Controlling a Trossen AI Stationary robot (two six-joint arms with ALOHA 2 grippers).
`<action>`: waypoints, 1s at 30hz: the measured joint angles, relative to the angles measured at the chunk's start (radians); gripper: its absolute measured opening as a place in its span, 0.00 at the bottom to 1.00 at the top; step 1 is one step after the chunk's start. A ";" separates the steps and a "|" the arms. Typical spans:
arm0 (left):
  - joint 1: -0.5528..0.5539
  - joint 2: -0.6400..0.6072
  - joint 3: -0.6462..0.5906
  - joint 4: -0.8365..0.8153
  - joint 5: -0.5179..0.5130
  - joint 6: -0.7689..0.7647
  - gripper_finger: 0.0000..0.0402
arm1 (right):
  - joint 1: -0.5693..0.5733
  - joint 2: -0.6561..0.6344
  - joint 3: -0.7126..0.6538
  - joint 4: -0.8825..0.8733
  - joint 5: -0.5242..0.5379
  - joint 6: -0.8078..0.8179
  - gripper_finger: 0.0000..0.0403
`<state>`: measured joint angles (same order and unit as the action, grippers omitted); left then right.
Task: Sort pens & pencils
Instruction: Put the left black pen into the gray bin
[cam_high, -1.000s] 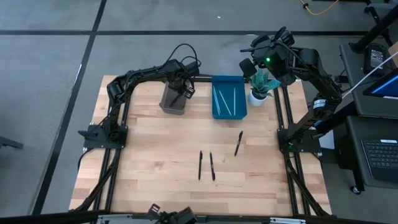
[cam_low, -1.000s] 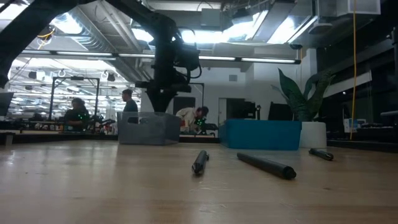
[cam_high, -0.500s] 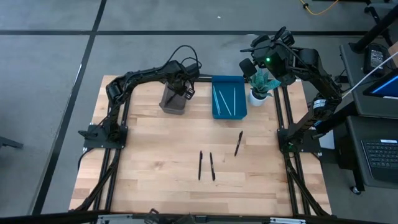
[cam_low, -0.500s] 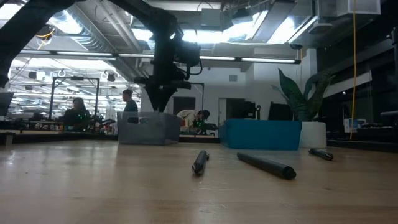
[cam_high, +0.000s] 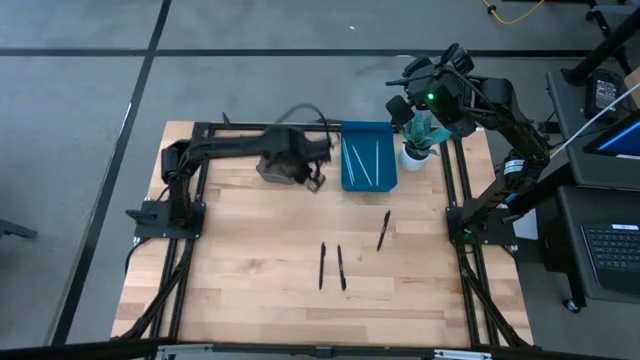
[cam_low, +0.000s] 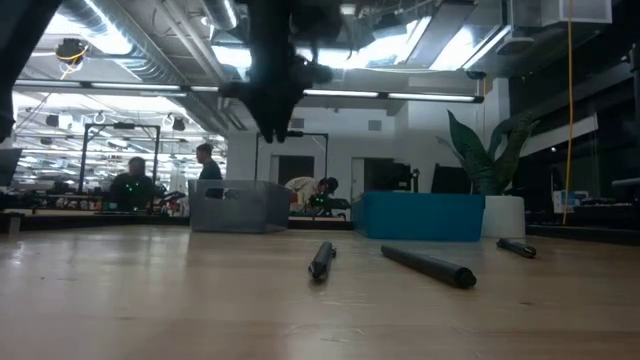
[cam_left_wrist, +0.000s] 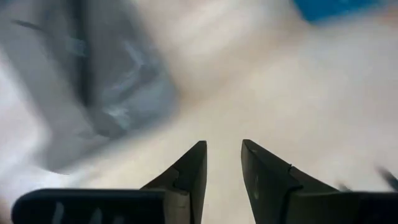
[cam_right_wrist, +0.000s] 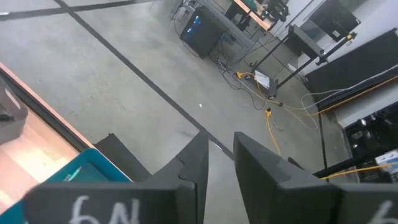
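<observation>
A: Moved since a second ago?
B: Yes. Left gripper hung right over the grey bin back then. Now swung off it, toward the near edge, and sat just beside the bin's corner, above bare table. Left arm stretched out flatter along the far edge than before.

A: Claw spread or pressed together?
B: Spread a little wider than a second ago. Seen from the left wrist, a clear gap between the fingers, nothing pinched, only blurred wood below and the grey bin off to one side.

A: From table height?
B: Left gripper lifted higher than before, well above the grey bin.

A: And the pens?
B: Unchanged. Three dark pens lying loose on the table: two side by side near the middle, a third apart from them, nearer the tray. A few thin light sticks lying inside the blue tray.

A: Right side?
B: Same place as before. Right gripper parked high over the potted plant at the far right corner. Fingers slightly parted, gripping nothing.
</observation>
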<state>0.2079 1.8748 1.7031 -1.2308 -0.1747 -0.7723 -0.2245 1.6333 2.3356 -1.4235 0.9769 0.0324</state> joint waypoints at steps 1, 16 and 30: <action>-0.039 0.000 0.000 0.004 0.010 -0.017 0.23 | 0.000 0.000 0.000 0.000 0.000 -0.013 0.19; -0.402 0.088 0.002 0.211 0.031 -0.494 0.23 | 0.000 0.000 0.000 0.018 0.001 -0.068 0.19; -0.466 0.238 0.000 0.284 0.145 -0.683 0.23 | 0.000 -0.001 0.008 0.028 0.051 -0.092 0.19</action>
<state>-0.2582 2.1125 1.7035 -0.9469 -0.0301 -1.4556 -0.2241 1.6325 2.3440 -1.3956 1.0279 -0.0593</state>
